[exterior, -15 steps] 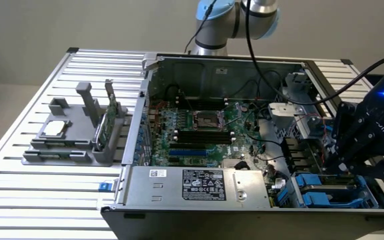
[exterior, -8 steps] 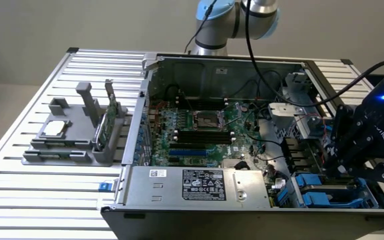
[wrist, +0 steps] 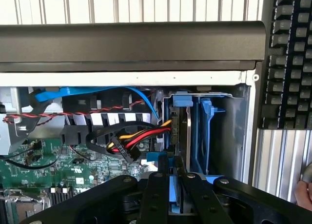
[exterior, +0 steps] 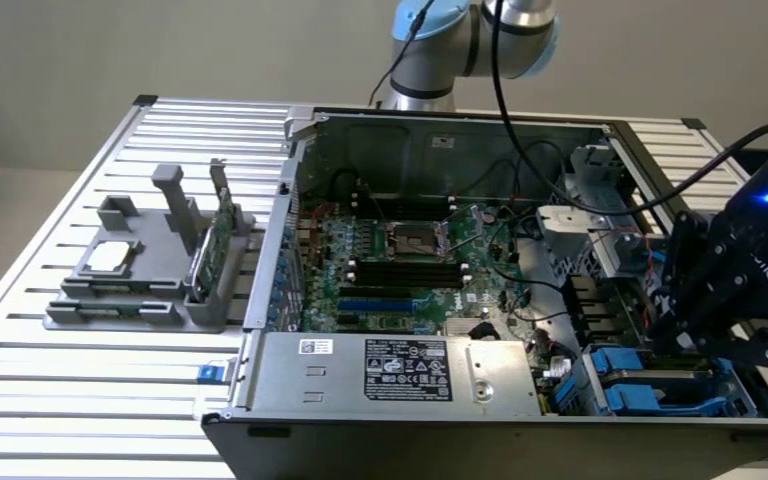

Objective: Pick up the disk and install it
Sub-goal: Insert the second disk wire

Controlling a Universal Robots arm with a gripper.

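Open computer case on slatted metal table, side panel off.

Case (exterior: 272,420) lies on the table (exterior: 77,400); green motherboard (exterior: 398,270) exposed, empty processor socket (exterior: 408,240) near its middle, black memory slots (exterior: 404,272) just below it. Silver power supply (exterior: 398,368) with a black label sits along the near edge. Grey holder (exterior: 131,290) stands beside the case on the exterior view's left, carrying a small square chip (exterior: 113,254) and an upright green card (exterior: 228,225). Red-yellow-black cable bundle (wrist: 136,138) crosses above the board; black keyboard (wrist: 292,58) lies outside the case.
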